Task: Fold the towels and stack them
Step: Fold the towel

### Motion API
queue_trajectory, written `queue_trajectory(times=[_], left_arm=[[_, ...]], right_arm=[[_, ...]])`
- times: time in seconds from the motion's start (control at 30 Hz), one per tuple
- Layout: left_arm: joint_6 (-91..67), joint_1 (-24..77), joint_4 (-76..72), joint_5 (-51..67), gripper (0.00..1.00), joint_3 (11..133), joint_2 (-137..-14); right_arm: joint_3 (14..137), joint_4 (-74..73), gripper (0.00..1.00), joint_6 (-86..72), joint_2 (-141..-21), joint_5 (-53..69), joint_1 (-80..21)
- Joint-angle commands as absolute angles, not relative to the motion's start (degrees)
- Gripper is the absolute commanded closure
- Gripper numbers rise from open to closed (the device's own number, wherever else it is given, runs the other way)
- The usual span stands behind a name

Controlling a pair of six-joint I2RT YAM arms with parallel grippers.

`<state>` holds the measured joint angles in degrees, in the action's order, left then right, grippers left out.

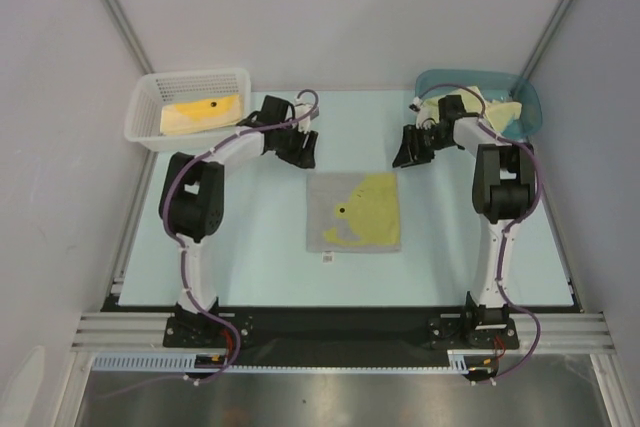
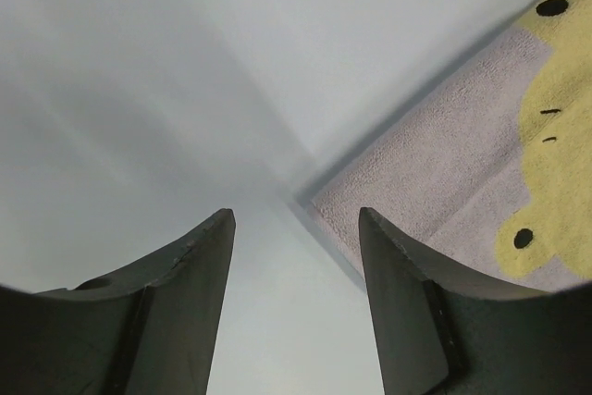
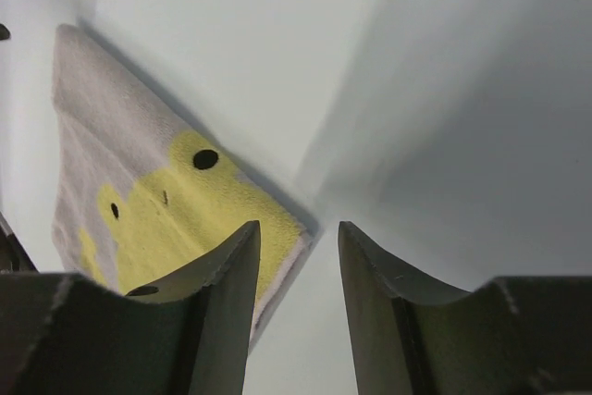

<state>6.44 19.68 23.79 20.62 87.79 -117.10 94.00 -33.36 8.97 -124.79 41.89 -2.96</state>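
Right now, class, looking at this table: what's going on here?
It's towel folding and stacking. A grey towel with a yellow pattern lies spread flat mid-table. The left tool and right tool are both open and empty, each near a far corner of it. A folded yellow towel sits in the white basket on the left; more pale towels are in the teal bin on the right.

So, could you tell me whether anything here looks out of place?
Nothing stands out: the grey-and-yellow towel lies flat mid-table, a folded yellow towel sits in the white basket, and pale towels lie in the teal bin.
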Motion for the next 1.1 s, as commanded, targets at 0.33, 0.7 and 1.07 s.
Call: queue_trajectory(times=[0.33,0.7,1.07], left_arm=[[19.9,18.8,38.3,31.9,0.48,104.1,-130.2],[22.8,18.3,44.4,32.6,0.53,108.9,-133.8],[23.2,18.3,46.2,29.3,0.61,112.8,-136.1]], right_arm=[[105.3,-48.2,0.64,20.7,-136.8,50.5,-2.7],[104.2,-48.9,0.75,22.1,-137.5,49.8,-1.8],[105.0,-48.0,0.79,21.4,-137.7,49.3,-1.1]])
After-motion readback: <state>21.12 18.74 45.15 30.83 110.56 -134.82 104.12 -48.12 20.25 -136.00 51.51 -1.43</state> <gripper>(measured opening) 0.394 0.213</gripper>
